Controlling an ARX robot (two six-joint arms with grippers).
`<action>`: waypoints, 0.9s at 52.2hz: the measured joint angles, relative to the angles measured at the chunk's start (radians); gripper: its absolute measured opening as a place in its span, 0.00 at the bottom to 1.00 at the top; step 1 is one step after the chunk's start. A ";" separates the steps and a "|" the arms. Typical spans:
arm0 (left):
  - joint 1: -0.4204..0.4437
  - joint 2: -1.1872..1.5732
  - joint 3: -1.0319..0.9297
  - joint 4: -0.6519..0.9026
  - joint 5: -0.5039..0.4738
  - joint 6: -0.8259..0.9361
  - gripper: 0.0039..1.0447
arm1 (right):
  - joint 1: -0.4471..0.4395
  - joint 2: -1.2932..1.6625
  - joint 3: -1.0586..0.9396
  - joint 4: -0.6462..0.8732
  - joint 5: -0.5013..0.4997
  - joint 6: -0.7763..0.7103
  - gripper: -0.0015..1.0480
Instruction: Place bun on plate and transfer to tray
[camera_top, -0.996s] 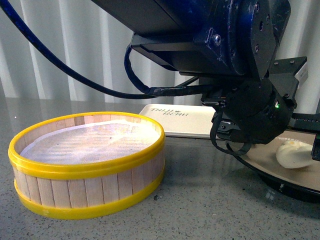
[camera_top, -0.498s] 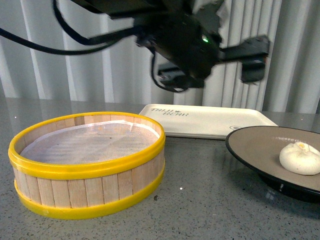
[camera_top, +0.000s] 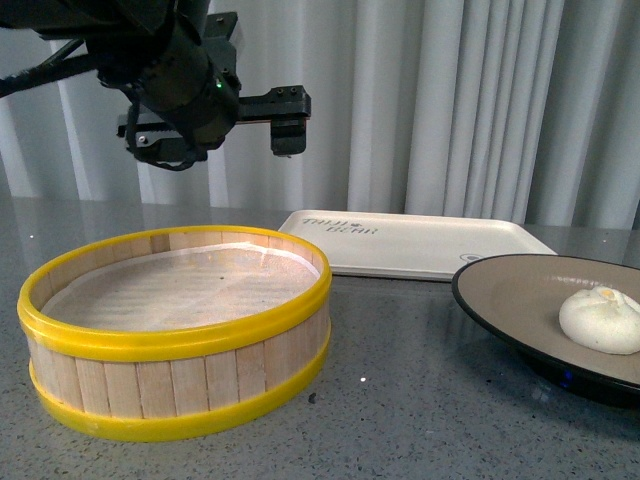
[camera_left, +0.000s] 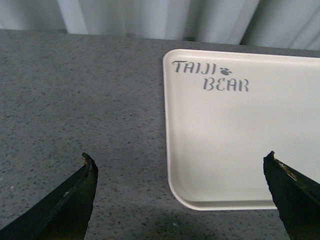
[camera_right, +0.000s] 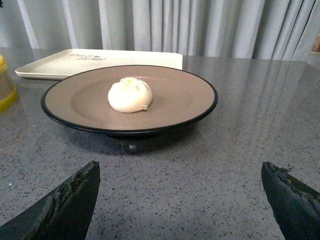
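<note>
The off-white bun (camera_top: 600, 318) sits on the tan, black-rimmed plate (camera_top: 510, 290) at the right; it also shows in the right wrist view (camera_right: 130, 95), near the middle of the plate (camera_right: 175, 100). The cream tray (camera_top: 420, 245) lies empty behind the plate. My left gripper (camera_top: 288, 125) hangs open and empty high at the upper left; in its wrist view the gripper (camera_left: 181, 160) looks down on the tray's lettered corner (camera_left: 240, 130). My right gripper (camera_right: 181, 167) is open and empty, low over the table a short way in front of the plate.
A round wooden-slat steamer basket (camera_top: 175, 330) with yellow rims stands at the front left, holding only its white liner; its edge shows in the right wrist view (camera_right: 5, 82). The grey speckled table (camera_top: 420, 400) runs to a curtain (camera_top: 480, 100) at the back.
My left arm has swung from over the plate at the right up and across to the upper left, empty. The bun stays on the plate.
</note>
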 joint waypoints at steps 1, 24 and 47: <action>0.000 -0.007 -0.021 0.039 -0.016 0.010 0.89 | 0.000 0.000 0.000 0.000 0.000 0.000 0.92; 0.136 -0.510 -1.069 0.847 0.020 0.095 0.09 | 0.000 0.000 0.000 0.000 0.000 0.000 0.92; 0.213 -0.806 -1.472 0.944 0.103 0.101 0.04 | 0.000 0.000 0.000 0.000 0.000 0.000 0.92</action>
